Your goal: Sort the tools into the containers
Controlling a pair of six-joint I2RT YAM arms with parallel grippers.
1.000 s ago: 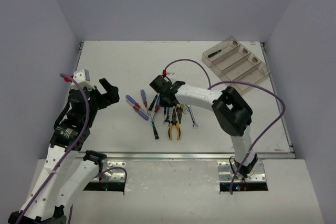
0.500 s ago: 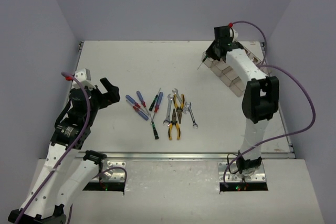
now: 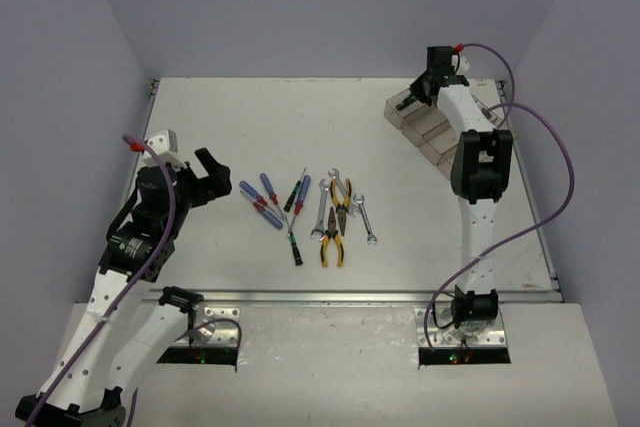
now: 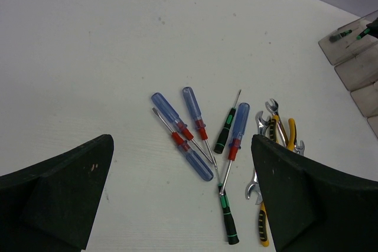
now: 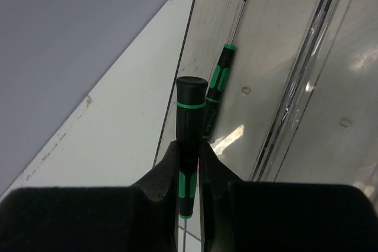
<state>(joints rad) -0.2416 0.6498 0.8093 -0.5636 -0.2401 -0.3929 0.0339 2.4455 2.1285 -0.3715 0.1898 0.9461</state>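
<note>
My right gripper is shut on a black-and-green screwdriver and holds it over the leftmost of the clear smoky bins, near its left wall. Another black-and-green screwdriver lies on that bin's floor. My left gripper is open and empty, left of the tool pile. On the table lie several blue-and-red screwdrivers, two black-and-green screwdrivers, silver wrenches and yellow-and-black pliers. The left wrist view shows the blue-and-red screwdrivers between its fingers.
The bin tray sits at the far right corner, partly hidden by my right arm. Grey walls close off the table's back and sides. A purple cable loops off the right arm.
My right arm left the tool pile with a black-and-green screwdriver, swung to the far right and now holds it over the leftmost bin. The left arm barely moved.
</note>
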